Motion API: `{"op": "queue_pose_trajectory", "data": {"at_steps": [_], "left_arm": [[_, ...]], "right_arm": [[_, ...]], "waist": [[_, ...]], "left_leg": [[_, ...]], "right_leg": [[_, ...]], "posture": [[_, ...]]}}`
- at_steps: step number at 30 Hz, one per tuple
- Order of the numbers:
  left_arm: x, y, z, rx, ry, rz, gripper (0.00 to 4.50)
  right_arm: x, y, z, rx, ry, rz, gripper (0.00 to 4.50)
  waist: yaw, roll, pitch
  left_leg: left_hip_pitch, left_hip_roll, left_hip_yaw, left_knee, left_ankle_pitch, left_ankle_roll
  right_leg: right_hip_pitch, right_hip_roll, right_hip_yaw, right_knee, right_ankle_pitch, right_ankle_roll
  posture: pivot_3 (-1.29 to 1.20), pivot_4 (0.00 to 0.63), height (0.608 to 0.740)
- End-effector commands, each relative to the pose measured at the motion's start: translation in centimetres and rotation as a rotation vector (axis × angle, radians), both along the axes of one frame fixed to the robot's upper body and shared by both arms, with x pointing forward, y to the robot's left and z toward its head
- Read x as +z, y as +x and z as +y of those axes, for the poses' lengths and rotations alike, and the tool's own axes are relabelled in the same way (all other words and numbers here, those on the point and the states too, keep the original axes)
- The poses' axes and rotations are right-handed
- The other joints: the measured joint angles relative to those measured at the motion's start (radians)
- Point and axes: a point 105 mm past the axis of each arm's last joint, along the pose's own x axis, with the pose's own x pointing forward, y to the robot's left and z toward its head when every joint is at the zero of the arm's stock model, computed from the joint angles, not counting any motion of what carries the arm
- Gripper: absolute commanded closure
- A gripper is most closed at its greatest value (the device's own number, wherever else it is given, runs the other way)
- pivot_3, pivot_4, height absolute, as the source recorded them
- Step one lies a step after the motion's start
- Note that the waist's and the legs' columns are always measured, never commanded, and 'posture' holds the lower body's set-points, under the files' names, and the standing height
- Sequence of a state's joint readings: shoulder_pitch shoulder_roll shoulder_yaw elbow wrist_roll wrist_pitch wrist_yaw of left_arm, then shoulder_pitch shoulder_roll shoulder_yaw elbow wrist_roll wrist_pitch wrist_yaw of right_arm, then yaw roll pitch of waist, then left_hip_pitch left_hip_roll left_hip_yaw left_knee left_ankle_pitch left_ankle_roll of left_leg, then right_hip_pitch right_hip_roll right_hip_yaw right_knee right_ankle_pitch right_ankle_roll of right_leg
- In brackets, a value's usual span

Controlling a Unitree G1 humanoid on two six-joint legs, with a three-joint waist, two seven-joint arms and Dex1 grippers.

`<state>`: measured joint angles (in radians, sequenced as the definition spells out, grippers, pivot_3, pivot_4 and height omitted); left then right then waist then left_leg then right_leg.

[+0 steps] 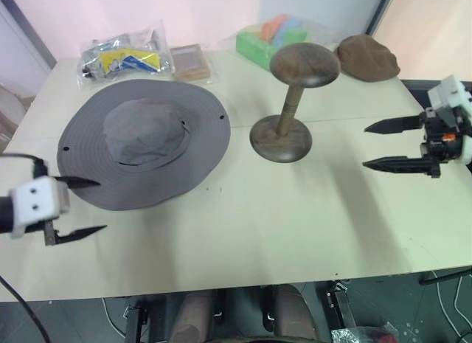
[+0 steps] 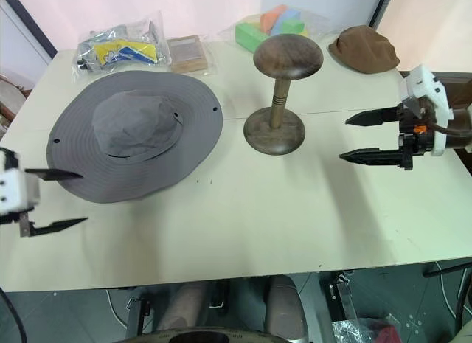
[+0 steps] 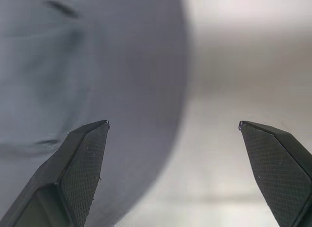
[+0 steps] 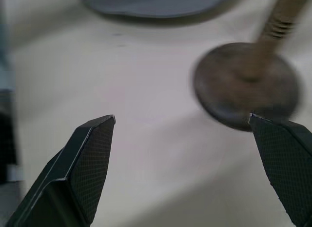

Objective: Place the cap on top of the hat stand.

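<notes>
The cap (image 1: 144, 142), a wide grey sun hat, lies flat on the table's left half, crown up. To its right the dark wooden hat stand (image 1: 291, 99) is upright and bare. My left gripper (image 1: 98, 206) hovers open at the cap's near-left brim edge, one finger over the brim (image 3: 73, 66), nothing held. Open and empty too, my right gripper (image 1: 365, 145) floats to the right of the stand, pointing toward its round base (image 4: 246, 83).
At the table's (image 1: 243, 232) far edge lie a plastic bag of items (image 1: 125, 59), a small brown packet (image 1: 192, 63), coloured foam blocks (image 1: 269, 37) and a small brown flat cap (image 1: 367, 57). Bare tabletop spans the front and centre.
</notes>
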<state>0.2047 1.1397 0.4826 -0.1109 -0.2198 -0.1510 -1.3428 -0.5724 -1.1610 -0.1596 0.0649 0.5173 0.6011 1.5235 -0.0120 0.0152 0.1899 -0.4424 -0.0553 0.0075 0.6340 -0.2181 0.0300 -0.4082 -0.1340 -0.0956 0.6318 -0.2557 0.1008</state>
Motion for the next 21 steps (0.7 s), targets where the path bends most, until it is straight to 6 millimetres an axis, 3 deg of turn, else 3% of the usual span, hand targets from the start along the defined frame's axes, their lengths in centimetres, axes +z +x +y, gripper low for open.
{"op": "queue_pose_trajectory", "data": {"at_steps": [1,4,10,21], "left_arm": [[-1.1,0.5,0.2,-0.075,0.143,-0.042,0.00],[-1.9,2.0,-0.2,-0.089,0.161,-0.125,0.00],[-3.4,5.7,-2.0,-0.122,0.168,-0.485,0.00],[-3.6,11.4,-2.2,0.012,0.173,-0.758,0.00]], "right_arm": [[2.1,-1.5,1.6,0.059,0.010,-0.069,0.03],[2.4,-2.5,2.8,0.092,0.030,-0.067,0.03],[3.6,-4.6,5.0,0.158,0.054,-0.092,0.03],[4.9,-4.8,5.7,0.141,0.080,-0.147,0.03]], "waist": [[0.001,0.000,0.000],[0.007,0.000,0.000],[0.023,-0.001,0.000],[0.030,-0.002,-0.001]], "left_leg": [[0.000,0.000,0.000,0.000,-0.001,-0.002],[0.000,0.000,0.000,0.001,-0.001,-0.002],[-0.001,0.000,0.000,0.004,-0.001,-0.002],[-0.001,0.000,0.000,0.013,-0.003,0.000]], "right_leg": [[0.000,0.000,0.000,0.000,0.000,0.000],[-0.001,0.000,0.000,0.000,0.000,0.000],[0.000,0.000,0.000,0.000,0.002,0.002],[0.001,0.000,0.000,0.001,0.005,0.005]], "posture": [[0.00,0.150,0.734],[0.00,0.150,0.734],[0.00,0.150,0.734],[0.00,0.150,0.734]]}}
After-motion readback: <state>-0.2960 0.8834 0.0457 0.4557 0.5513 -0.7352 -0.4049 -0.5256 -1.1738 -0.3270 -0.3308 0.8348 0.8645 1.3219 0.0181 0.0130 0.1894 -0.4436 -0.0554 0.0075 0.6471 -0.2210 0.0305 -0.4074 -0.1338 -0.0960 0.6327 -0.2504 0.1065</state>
